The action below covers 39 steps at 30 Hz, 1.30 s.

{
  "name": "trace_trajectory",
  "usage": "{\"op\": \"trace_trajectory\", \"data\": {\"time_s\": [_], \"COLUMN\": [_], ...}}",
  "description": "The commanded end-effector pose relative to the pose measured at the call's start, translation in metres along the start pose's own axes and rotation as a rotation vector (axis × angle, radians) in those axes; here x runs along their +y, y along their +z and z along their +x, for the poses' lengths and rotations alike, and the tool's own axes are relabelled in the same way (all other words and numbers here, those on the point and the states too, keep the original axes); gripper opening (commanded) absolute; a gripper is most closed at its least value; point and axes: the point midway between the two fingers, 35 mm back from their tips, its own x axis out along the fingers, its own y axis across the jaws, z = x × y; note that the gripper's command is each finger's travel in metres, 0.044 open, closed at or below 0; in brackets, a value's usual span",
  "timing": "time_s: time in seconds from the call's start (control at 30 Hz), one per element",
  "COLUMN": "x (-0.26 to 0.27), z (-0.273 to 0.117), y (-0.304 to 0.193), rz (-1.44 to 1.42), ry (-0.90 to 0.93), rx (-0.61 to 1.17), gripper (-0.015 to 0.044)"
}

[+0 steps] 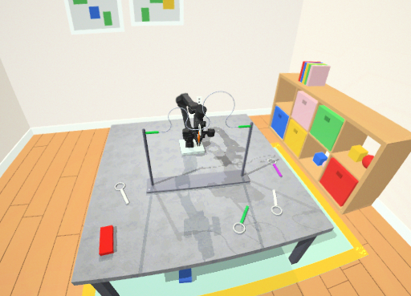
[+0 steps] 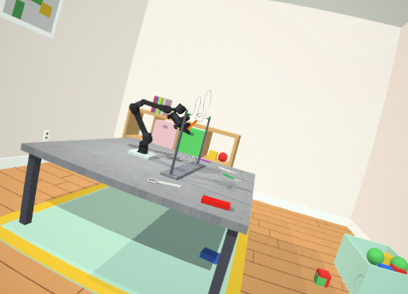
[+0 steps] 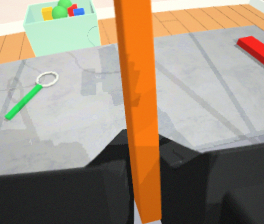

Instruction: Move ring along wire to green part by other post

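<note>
In the top view, the black end effector [image 1: 198, 140] [image 2: 189, 127] [image 3: 134, 136] carries the slim orange handle [image 1: 198, 137] [image 2: 192, 125] [image 3: 138, 100] between the posts, its ring near the wire's middle dip. The exterior view shows the handle tilted, keeping fingers below the wire. At the wrist, nearly closed fingers clamp the handle's lower end, leaving length for clearance.

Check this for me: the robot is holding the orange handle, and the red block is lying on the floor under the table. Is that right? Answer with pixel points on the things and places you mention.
Not quite: the red block [image 1: 106, 240] [image 2: 215, 202] [image 3: 255, 51] is lying on top of the table [image 1: 168, 224] [image 2: 100, 154], as the top view shows. The robot is indeed holding the orange handle [image 1: 199, 138] [image 2: 192, 125] [image 3: 141, 110].
</note>
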Motion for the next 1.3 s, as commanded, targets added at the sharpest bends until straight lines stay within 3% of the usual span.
{"op": "trace_trajectory", "data": {"time_s": [0.0,1.27], "x": [0.006,0.115], "z": [-0.002,-0.038], "y": [0.002,0.042], "rz": [0.026,0.677], "ry": [0.009,0.384], "rx": [-0.004,0.074], "gripper": [-0.0150,-0.0150]}}
